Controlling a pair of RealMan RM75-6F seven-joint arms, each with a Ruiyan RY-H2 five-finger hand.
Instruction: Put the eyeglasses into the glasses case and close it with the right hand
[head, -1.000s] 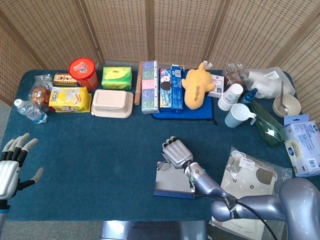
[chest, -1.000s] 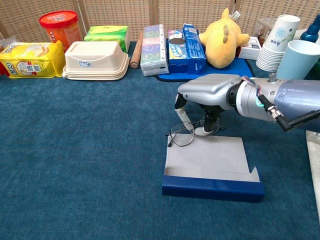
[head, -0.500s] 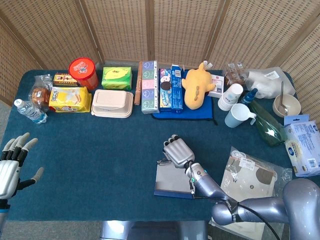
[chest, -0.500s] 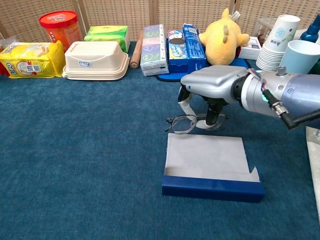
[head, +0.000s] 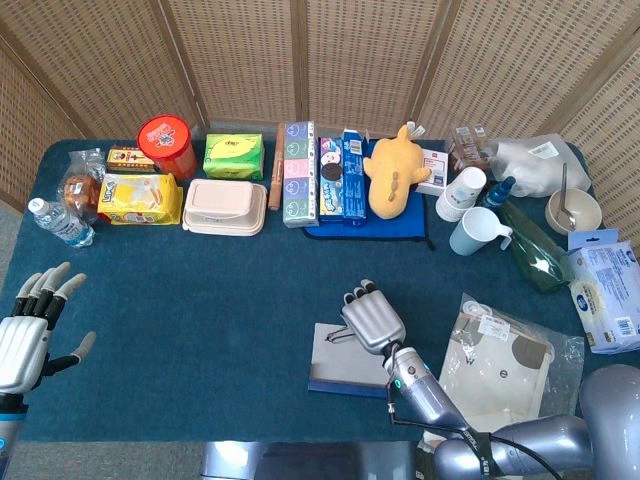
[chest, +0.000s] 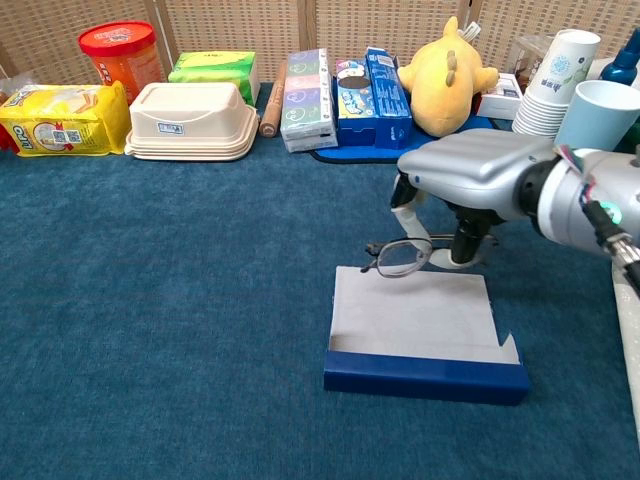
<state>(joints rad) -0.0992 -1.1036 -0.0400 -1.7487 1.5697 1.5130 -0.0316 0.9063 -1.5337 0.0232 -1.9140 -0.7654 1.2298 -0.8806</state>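
Note:
The eyeglasses (chest: 410, 256) are thin-rimmed and hang just above the far edge of the open glasses case (chest: 420, 330). My right hand (chest: 470, 175) grips them from above, palm down. The case lies flat, grey inside with a dark blue front lip (chest: 425, 378). In the head view the right hand (head: 372, 320) covers most of the glasses, and the case (head: 345, 360) shows beneath it. My left hand (head: 28, 335) hovers open at the table's left front edge, fingers spread, holding nothing.
Along the back stand a cream lunch box (chest: 190, 120), tissue packs (chest: 308, 98), a blue box (chest: 368, 90), a yellow plush toy (chest: 445, 78), paper cups (chest: 556, 85) and a blue mug (chest: 600, 118). A plastic bag (head: 500, 350) lies right of the case.
My right hand has lifted the eyeglasses off the cloth and carried them to the right and toward me, over the case's far edge. The left hand has barely moved.

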